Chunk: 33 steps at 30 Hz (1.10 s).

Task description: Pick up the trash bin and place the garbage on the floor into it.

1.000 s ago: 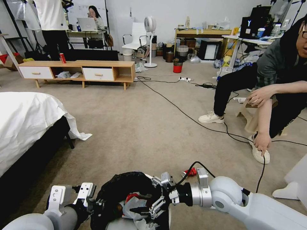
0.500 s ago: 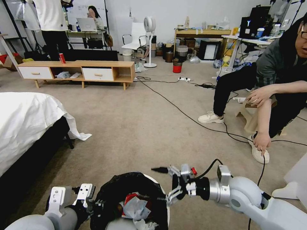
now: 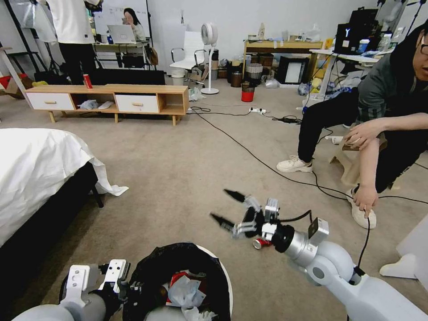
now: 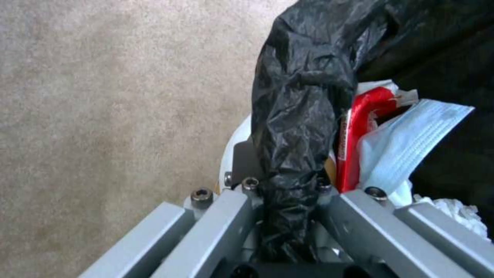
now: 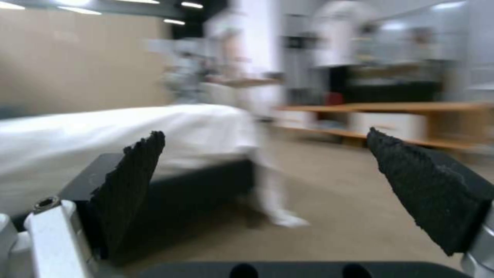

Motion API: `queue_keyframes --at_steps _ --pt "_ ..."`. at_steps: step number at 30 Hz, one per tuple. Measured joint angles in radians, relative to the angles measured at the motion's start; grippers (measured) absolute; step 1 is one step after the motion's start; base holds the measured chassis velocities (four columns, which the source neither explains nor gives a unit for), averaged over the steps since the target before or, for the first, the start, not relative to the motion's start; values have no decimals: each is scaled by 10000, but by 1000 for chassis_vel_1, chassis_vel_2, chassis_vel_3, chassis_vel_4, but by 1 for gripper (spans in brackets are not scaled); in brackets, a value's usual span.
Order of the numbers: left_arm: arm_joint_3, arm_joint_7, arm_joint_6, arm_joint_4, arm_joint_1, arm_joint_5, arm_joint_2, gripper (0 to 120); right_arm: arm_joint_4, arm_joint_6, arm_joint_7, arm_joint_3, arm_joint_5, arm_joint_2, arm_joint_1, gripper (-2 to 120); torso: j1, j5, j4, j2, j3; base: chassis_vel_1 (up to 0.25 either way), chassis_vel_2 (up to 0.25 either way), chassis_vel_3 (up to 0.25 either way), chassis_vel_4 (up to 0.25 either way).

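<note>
R gripper (image 3: pixel 225 206) hangs above floor (image 3: pixel 178 178), fingers wide apart, empty, just beyond bin's far right. L gripper (image 4: pixel 288 200) near left, clamped on bag-lined rim of bin (image 3: pixel 154 267), which holds tissues (image 3: pixel 185 292) & red packet (image 4: pixel 360 131). Crushed can (image 3: pixel 261 243) lies on carpet under R wrist.

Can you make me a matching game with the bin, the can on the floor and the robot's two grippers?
Things:
1. bin
2. can
3. left gripper
4. right gripper

States:
A. open, holding nothing, above the floor
B. lying on the carpet by the right arm
C. shut on the bag-covered rim
D. holds tissues and red litter

Pairs: 1-D, 2-B, 3-C, 4-A
</note>
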Motion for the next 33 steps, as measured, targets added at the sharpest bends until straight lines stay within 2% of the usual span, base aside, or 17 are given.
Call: queue_keyframes --at_steps 2,3,4,6,7,11,16,18,19,21,22,23,25,26,29,32,33 --pt "-21 4 0 0 9 5 -14 1 -74 70 299 24 -125 26 -39 100 0 0 -1 0 1 0 0 0 0" --pt "-73 7 -1 0 33 19 -52 1 -242 272 1013 54 -365 109 -116 100 0 0 0 1 0 0 0 0 0" --pt "-73 7 -1 0 33 19 -52 1 -242 272 1013 54 -365 109 -116 100 0 0 0 1 0 0 0 0 0" --pt "-98 89 -1 71 -27 208 -131 1 -731 1008 2165 302 -640 337 -619 100 0 2 9 0 0 0 0 0 0" --pt "-86 167 -2 154 -72 268 -129 1 -900 1117 2209 672 -920 389 -1023 100 0 -1 7 1 0 0 0 0 0" --pt "-77 298 -1 349 -219 320 8 1 -1060 1208 2531 1412 -1573 360 -2044 100 0 1 3 1 0 0 0 0 0" --pt "0 377 -2 423 -441 438 174 1 -860 1151 4336 2656 -3165 398 -3915 100 0 2 -3 1 -1 0 0 0 0" --pt "104 361 -2 413 -438 564 98 1 -804 1136 4509 3015 -3525 525 -4287 100 0 2 -2 1 -1 0 0 0 0" --pt "270 389 -3 394 -346 741 -5 1 -766 1161 4620 3363 -3830 699 -4703 100 0 0 7 1 -1 0 0 0 0" --pt "349 441 -2 394 -294 896 -111 1 -774 1226 4636 3500 -3968 766 -4900 100 0 1 6 1 0 0 0 0 0" --pt "375 432 0 392 -205 1139 -421 1 -837 1448 4608 3764 -4188 901 -5178 100 0 0 7 1 -1 0 0 0 0" --pt "375 432 0 392 -205 1139 -421 1 -837 1448 4608 3764 -4188 901 -5178 100 0 0 7 1 -1 0 0 0 0" --pt "277 457 -2 320 93 1434 -852 1 -939 1835 4285 4260 -4423 1191 -5678 100 0 0 11 1 -1 0 0 0 0" --pt "277 457 -2 320 93 1434 -852 1 -939 1835 4285 4260 -4423 1191 -5678 100 0 0 11 1 -1 0 0 0 0" --pt "200 583 0 386 351 1913 -1326 1 -1220 2273 3255 5448 -5095 2155 -6710 100 0 -4 2 1 -1 0 0 0 0" --pt "225 633 -1 388 406 2086 -1519 1 -1274 2451 3088 5672 -5344 2543 -7036 100 0 0 2 1 -1 0 0 0 0" --pt "262 671 -1 378 441 2221 -1712 1 -1272 2667 3010 5888 -5757 3076 -7386 100 -1 3 -1 1 -2 0 0 0 0"
